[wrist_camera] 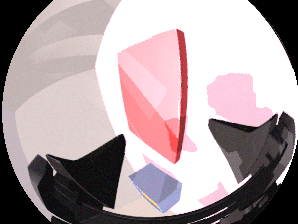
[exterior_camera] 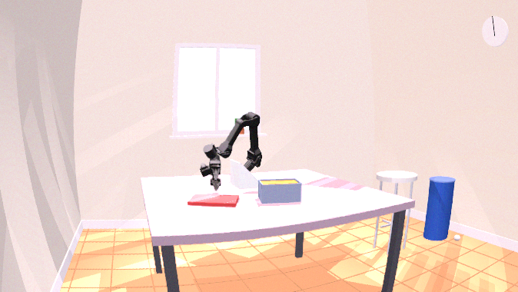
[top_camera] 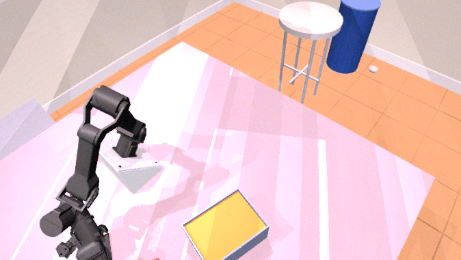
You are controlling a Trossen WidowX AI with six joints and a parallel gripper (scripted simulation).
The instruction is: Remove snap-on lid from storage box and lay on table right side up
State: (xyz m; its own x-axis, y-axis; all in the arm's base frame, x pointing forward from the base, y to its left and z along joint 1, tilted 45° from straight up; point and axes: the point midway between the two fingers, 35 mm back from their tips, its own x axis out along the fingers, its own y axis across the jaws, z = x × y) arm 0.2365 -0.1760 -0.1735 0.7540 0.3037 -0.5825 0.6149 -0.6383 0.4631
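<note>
The red lid point(exterior_camera: 213, 200) point(wrist_camera: 150, 75) lies on the table left of the box in the exterior view, looking flat or nearly flat, with a smooth face up; its underside is hidden. Only a red corner shows at the bottom edge of the top view. The blue-grey storage box point(top_camera: 254, 240) point(exterior_camera: 280, 193) point(wrist_camera: 156, 179) stands upright, open at the top, with a yellow inside. My gripper point(exterior_camera: 216, 189) point(wrist_camera: 168, 131) is open and empty, pointing down just above the lid's rear part, with the fingers wide apart in the wrist view. Its fingertips are out of frame in the top view.
My arm rises from a pale wedge-shaped base point(top_camera: 140, 178) point(exterior_camera: 239, 177) behind the box and lid. The table's point(exterior_camera: 327, 209) front edge lies in front of the lid in the exterior view. A round stool point(top_camera: 308, 18) point(exterior_camera: 396, 177) and a blue bin point(top_camera: 349, 41) point(exterior_camera: 439, 209) stand on the floor.
</note>
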